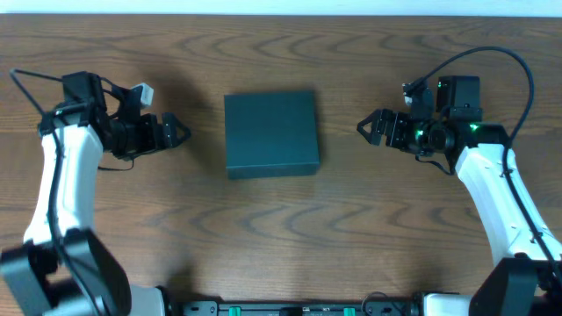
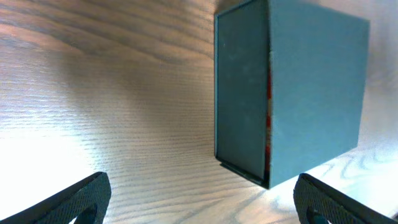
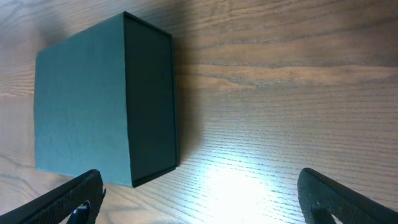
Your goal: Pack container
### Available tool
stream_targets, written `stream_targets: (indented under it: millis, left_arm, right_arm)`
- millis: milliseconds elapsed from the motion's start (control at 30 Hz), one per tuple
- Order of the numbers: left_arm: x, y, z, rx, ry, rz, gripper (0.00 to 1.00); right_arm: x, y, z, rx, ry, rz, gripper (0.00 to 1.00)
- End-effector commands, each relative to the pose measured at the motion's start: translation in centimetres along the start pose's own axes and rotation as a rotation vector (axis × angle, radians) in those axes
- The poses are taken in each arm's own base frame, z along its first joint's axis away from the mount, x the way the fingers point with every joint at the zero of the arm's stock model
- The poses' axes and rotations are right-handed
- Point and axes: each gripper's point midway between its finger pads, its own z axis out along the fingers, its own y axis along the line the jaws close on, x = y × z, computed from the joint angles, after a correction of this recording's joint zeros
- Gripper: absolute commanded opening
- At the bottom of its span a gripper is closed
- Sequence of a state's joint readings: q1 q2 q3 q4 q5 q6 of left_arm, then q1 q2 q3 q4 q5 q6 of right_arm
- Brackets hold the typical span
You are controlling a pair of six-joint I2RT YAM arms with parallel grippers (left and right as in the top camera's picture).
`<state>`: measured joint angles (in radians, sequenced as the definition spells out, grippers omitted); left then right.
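Container (image 1: 270, 133) lies closed on the worktop (image 1: 281, 219) between the left tool (image 1: 182, 132) and right tool (image 1: 363, 128), both spread, empty and apart from it, so packing looks done.

Two arms of the same build. The left arm (image 1: 60, 180), left side of the frame, has a smooth white shell on its long link and bulky black joint housings toward the lower left corner; the right arm (image 1: 496, 189) mirrors it on the right side. The left gripper (image 1: 182, 133) is black, with a small white block (image 1: 143, 92) mounted above it. The right gripper (image 1: 362, 127) is black, with green lights (image 1: 423, 133) glowing in its body. A thin black cable (image 1: 492, 53) loops off each wrist. In the wrist views the fingers (image 2: 81, 199) are dark with a fine gridded texture.
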<state>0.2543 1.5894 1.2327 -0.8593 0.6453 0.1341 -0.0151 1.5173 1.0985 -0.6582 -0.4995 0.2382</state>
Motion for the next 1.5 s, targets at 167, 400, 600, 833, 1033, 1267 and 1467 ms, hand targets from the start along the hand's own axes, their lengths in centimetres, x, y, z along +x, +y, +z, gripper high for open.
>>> stream_targets:
  millis: [167, 400, 600, 833, 1033, 1267, 1467]
  left_arm:
    - [-0.6, -1.7, -9.9, -0.299, -0.322, 0.011, 0.95]
    - [5.5, -2.0, -14.6, -0.432, -0.548, 0.041, 0.95]
    - [9.9, -1.7, -14.1, -0.419, -0.677, 0.088, 0.95]
    - [12.4, 0.1, -11.0, -0.394, -0.756, 0.092, 0.95]
    - [13.5, 2.2, -7.7, -0.392, -0.775, 0.1, 0.95]
    - [13.4, 4.2, -5.4, -0.405, -0.82, 0.108, 0.95]
    - [13.0, 6.1, -4.6, -0.444, -0.855, 0.03, 0.95]
  right_arm:
    - [0.2, 0.4, 0.0, -0.002, 0.002, 0.002, 0.99]
    - [0.2, 0.4, 0.0, -0.002, 0.002, 0.002, 0.99]
    - [0.2, 0.3, 0.0, -0.002, 0.002, 0.002, 0.99]
    - [0.2, 0.4, 0.0, -0.002, 0.002, 0.002, 0.99]
    - [0.2, 0.4, 0.0, -0.002, 0.002, 0.002, 0.99]
    - [0.2, 0.4, 0.0, -0.002, 0.002, 0.002, 0.99]
    - [0.2, 0.4, 0.0, -0.002, 0.002, 0.002, 0.99]
